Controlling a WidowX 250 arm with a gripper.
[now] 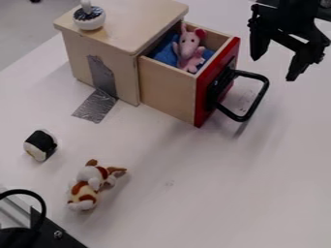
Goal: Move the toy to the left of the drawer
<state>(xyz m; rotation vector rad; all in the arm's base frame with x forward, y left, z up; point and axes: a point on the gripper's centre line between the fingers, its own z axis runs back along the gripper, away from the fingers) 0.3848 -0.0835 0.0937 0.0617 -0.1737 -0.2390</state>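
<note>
Pink toy [188,51] inside open drawer [168,92]

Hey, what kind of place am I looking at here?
Probably a robotics lab or test bench: a black robot gripper hangs over a white table, a small wooden drawer unit is held down with silver tape, and plush toys lie about.

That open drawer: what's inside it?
Inside the drawer sits a pink toy animal with big ears, on something blue. Whatever lies beneath them, including the drawer's floor, is hidden.
</note>
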